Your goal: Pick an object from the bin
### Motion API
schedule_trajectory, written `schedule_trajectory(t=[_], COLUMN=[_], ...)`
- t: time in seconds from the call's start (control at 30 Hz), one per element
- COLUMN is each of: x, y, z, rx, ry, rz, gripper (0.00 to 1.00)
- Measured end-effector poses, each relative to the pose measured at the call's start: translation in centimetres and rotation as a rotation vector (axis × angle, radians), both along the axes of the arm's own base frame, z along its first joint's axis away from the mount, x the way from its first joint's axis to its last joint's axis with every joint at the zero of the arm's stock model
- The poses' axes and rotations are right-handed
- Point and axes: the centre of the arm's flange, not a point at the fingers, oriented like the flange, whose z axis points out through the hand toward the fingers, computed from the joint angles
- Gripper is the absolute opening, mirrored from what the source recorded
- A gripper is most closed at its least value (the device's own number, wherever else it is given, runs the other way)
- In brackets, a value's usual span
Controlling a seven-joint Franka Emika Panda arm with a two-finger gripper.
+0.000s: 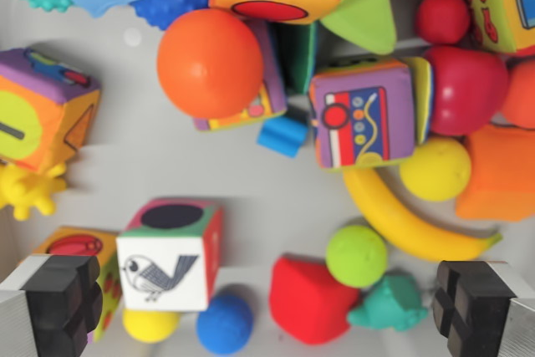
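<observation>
The bin (pixel 159 156) is seen from straight above, its pale floor crowded with soft toys, and nothing has been lifted out yet. The gripper (pixel 269 307) hangs over it with its two black fingers (pixel 60 294) far apart at the lower corners of the wrist view and nothing between them, so it is wide open. The step in hand looks like the choice of a toy and the approach to it.

The red block (pixel 311 300) lies low in the view, most nearly between the fingers, so it seems the likeliest pick. Just to the wrist view's left of the red block sits a blue ball (pixel 224 322), and beyond that a cube with a bird picture (pixel 171 265). To the red block's right a green ball (pixel 357 255) touches it, with a teal toy (pixel 389 303) below that ball. Above the green ball curves a banana (pixel 401 221), and above the banana stands a purple cube with a machine pattern (pixel 364 114). Further up and to the left of the red block rests a large orange ball (pixel 211 63).

The next move probably calls for a straight descent with the fingers either side of one toy, clear of its neighbours, which crowd close.

No brand, label or readable writing shows; the cubes carry only pictures and shapes
</observation>
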Motion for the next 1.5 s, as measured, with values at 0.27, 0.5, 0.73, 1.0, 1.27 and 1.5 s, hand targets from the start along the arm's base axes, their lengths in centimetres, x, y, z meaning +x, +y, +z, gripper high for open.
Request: schedule_trajectory(t=[0.27, 0.5, 0.73, 1.0, 1.27, 1.5], x=[0.0, 0.0, -0.4, -1.2, -2.3, -3.4], y=[0.0, 0.0, 0.3, 0.9, 1.8, 2.8], z=[0.0, -0.1, -0.5, -1.4, -2.6, -3.8], rx=[0.000, 0.000, 0.000, 0.000, -0.001, -0.002], ry=[0.000, 0.002, 0.004, 0.004, 0.003, 0.002], rz=[0.000, 0.000, 0.003, 0.004, 0.005, 0.007], gripper=[1.00, 1.00, 1.00, 1.00, 1.00, 1.00])
